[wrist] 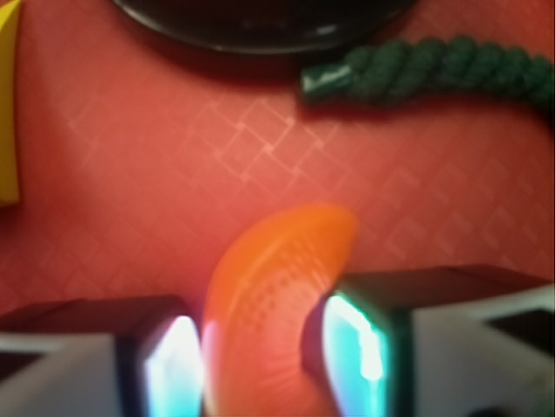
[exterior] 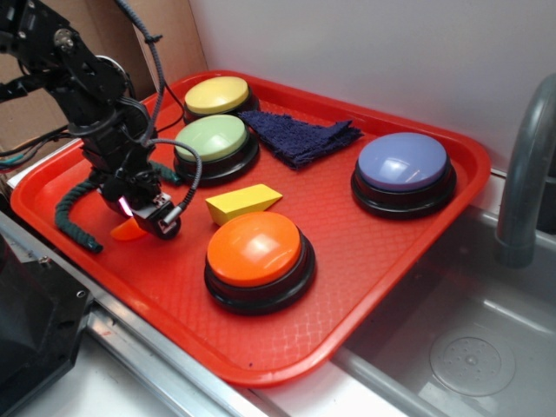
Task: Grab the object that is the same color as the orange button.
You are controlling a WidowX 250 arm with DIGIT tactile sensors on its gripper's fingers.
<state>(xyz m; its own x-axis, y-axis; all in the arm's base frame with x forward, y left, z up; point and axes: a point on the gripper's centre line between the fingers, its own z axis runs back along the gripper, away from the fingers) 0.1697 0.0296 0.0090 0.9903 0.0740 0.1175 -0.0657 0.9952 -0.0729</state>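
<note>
Wrist view puts the crescent [wrist: 278, 295] at bottom centre, between the claw's [wrist: 265, 360] two fingers [wrist: 174, 369], which press against its sides, pinching it over the tray [wrist: 261, 148]. Rope [wrist: 434, 69] lies upper right; a yellow wedge [wrist: 9, 104] shows at the left edge. Exterior view shows the crescent [exterior: 129, 230] at lower left, left of the orange button [exterior: 258, 259].
</note>
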